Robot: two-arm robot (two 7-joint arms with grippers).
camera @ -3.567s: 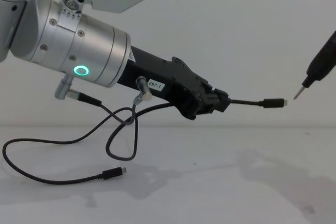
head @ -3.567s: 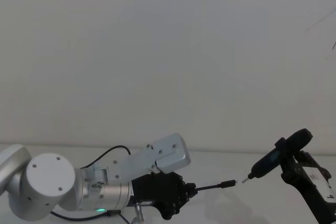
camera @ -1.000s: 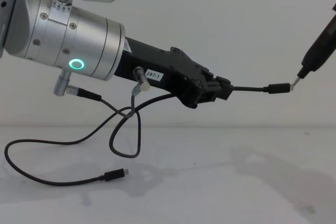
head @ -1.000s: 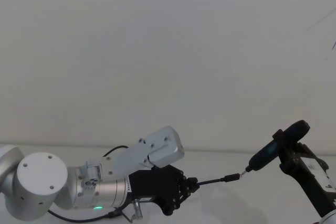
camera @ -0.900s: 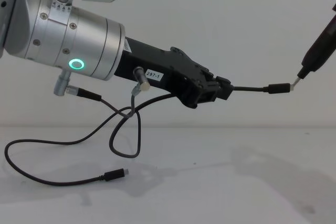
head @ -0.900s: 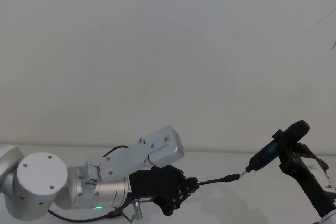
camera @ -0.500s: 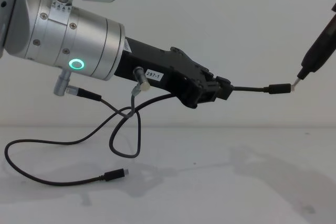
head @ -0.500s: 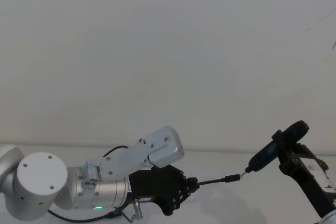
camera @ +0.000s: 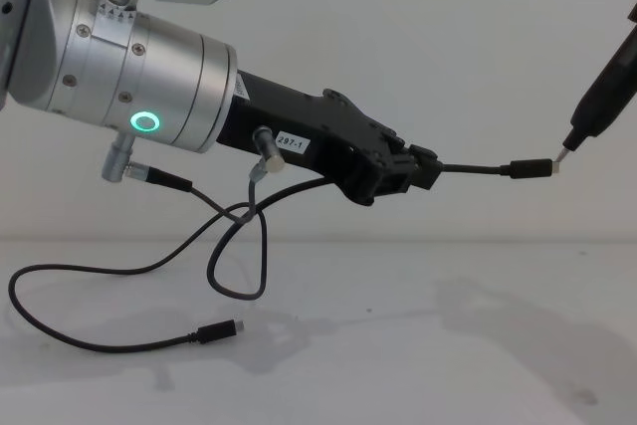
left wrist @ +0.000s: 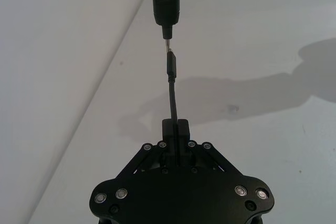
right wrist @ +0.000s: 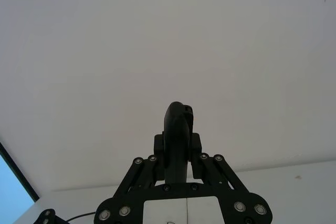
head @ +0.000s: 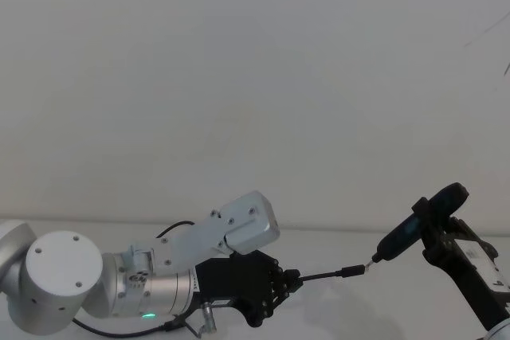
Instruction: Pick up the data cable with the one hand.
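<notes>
Left gripper (camera: 423,168) clamps the data cable (camera: 476,168) above the table (camera: 418,345); we note its plug apparently touching the tool (camera: 602,106) the right gripper (right wrist: 177,145) grips.

Right gripper's tool (camera: 600,106) meeting the data cable (camera: 468,168) plug tip, slack loop below, bare table (camera: 448,345) rightward

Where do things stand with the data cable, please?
Left gripper shut on data cable, lifted. Far plug on table. Right gripper shut on black tool, tip at held plug. Nothing in the way.
</notes>
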